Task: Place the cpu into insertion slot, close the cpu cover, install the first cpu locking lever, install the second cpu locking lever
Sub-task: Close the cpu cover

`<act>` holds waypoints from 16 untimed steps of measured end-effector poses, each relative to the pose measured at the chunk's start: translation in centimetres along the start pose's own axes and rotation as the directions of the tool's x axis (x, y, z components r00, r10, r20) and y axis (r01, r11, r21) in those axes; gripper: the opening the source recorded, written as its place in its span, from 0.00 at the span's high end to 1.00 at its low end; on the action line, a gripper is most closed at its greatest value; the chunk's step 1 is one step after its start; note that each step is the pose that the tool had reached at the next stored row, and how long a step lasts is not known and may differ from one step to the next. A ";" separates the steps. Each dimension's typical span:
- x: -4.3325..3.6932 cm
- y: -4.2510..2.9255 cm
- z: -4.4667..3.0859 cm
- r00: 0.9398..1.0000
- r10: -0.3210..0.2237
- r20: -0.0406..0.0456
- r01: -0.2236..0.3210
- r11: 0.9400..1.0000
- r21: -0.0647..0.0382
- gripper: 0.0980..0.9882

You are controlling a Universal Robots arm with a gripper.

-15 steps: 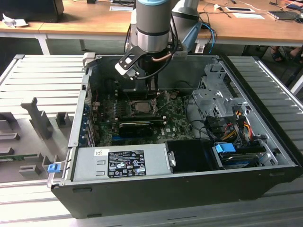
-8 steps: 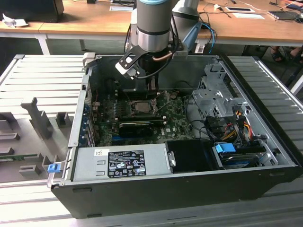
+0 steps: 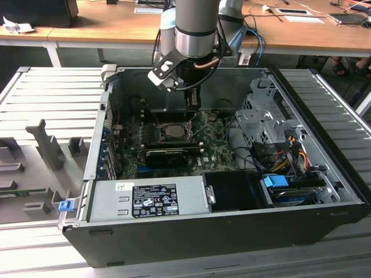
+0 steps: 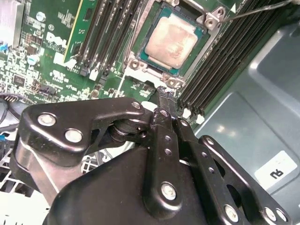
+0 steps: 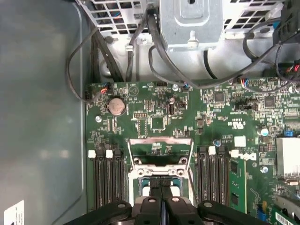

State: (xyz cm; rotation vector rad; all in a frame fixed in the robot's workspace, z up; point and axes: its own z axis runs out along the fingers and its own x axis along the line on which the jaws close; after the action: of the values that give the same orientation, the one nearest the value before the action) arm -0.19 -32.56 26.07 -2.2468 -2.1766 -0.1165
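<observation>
While the black metal gripper [image 4: 164, 95] hangs at the socket's edge, its fingers are clenched together on nothing. The tan-gold square cpu with a dull metal face [image 4: 171, 40] lies in the silver-framed black insertion slot [image 4: 137, 64], mid-motherboard. The thin silver cut-out cpu cover [image 5: 159, 140] seems tilted open.

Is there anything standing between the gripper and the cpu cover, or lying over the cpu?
Nothing visible does. The cpu lies bare in the insertion slot, the cpu cover stands swung open, and the shut gripper hangs at the slot's edge.
</observation>
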 end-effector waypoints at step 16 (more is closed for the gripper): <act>0.21 5.30 0.22 1.000 0.001 0.002 -0.001 1.000 0.011 0.99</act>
State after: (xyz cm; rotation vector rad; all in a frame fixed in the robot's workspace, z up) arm 5.12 -32.52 26.09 -2.2426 -2.1719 -0.1021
